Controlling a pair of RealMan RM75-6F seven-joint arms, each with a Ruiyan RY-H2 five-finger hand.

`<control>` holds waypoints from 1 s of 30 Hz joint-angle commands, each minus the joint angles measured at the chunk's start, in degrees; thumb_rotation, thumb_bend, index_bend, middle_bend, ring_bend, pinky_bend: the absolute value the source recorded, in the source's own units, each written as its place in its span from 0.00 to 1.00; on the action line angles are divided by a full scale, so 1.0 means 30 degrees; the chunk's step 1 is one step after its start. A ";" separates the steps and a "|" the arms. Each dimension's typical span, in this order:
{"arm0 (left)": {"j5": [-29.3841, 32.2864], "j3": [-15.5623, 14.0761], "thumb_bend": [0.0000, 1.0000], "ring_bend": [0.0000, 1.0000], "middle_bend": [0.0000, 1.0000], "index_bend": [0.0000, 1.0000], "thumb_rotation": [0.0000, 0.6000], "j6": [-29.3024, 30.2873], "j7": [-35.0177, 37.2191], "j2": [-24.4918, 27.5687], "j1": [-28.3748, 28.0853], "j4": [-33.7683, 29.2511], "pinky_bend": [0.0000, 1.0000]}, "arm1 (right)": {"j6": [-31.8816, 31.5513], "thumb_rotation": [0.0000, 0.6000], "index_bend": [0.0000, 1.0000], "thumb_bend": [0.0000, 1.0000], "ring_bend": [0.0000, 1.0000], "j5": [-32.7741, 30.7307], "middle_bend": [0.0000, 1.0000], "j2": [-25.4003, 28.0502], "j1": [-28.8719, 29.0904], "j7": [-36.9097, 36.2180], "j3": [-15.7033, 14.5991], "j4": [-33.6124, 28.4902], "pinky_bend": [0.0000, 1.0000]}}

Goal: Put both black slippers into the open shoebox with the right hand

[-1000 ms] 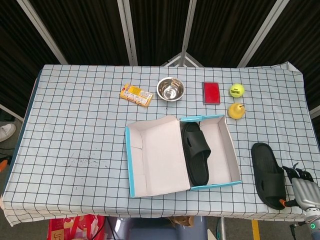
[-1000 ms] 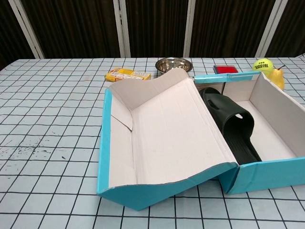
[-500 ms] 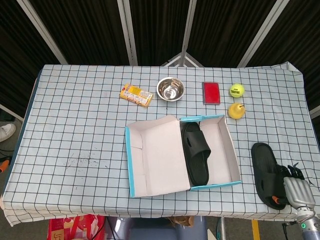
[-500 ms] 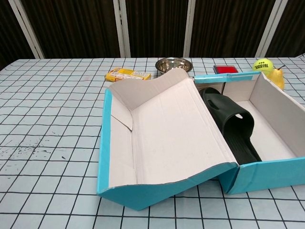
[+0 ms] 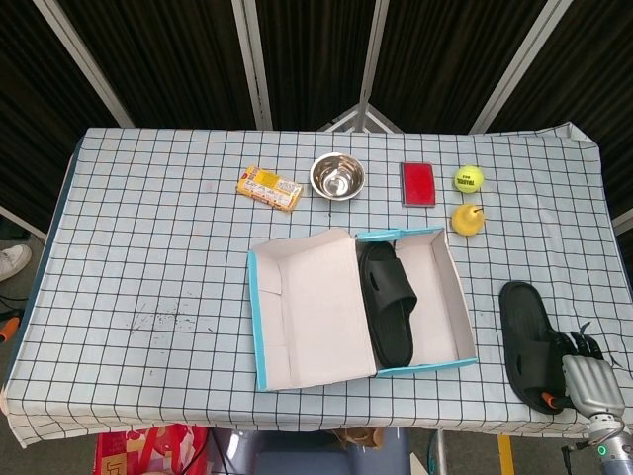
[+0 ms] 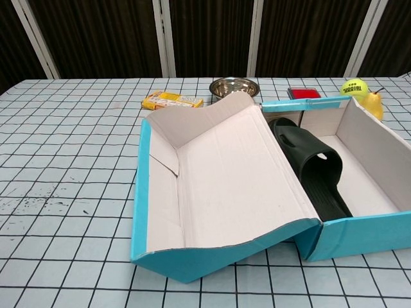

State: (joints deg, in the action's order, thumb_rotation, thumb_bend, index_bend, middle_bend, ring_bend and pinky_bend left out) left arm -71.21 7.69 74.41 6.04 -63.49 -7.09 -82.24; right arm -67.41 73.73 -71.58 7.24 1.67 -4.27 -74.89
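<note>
The open blue shoebox lies at mid-table with its lid folded out to the left, and shows large in the chest view as the shoebox. One black slipper lies inside it along the left wall, the same slipper in the chest view. The second black slipper lies on the cloth right of the box. My right hand is at that slipper's near end, fingers against its right edge and an orange fingertip at the toe. Whether it grips cannot be told. My left hand shows in neither view.
Along the back stand a yellow snack packet, a steel bowl, a red flat case, a tennis ball and a yellow pear. The table's front edge runs just below my right hand.
My right hand stayed at the near end of the loose slipper and moved lower. The slipper shifted a little to the right. The box and its slipper stayed put.
</note>
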 commanded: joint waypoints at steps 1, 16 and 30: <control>0.0018 -0.0004 0.33 0.00 0.00 0.02 1.00 -0.0003 -0.0043 -0.0006 -0.0003 -0.0036 0.07 | -0.0033 1.00 0.18 0.18 0.02 0.0188 0.18 -0.0048 -0.0034 -0.0131 0.0076 0.0125 0.00; 0.0002 -0.0012 0.33 0.00 0.00 0.03 1.00 -0.0020 0.0086 0.0048 0.0004 -0.0042 0.07 | -0.0798 1.00 0.61 0.36 0.22 0.1083 0.55 -0.0219 0.0036 -0.1087 0.0954 -0.0080 0.00; -0.0296 -0.0079 0.33 0.00 0.00 0.02 1.00 -0.0045 0.0578 0.0122 -0.0011 -0.0009 0.07 | 0.1945 1.00 0.61 0.39 0.22 -0.1129 0.55 0.4939 0.2801 -0.2329 0.4211 -0.4136 0.00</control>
State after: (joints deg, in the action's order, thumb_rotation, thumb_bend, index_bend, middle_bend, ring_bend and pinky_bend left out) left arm -72.11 7.47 74.29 7.78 -63.13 -7.11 -82.27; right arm -65.20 73.69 -58.96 12.50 -3.03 4.68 -83.07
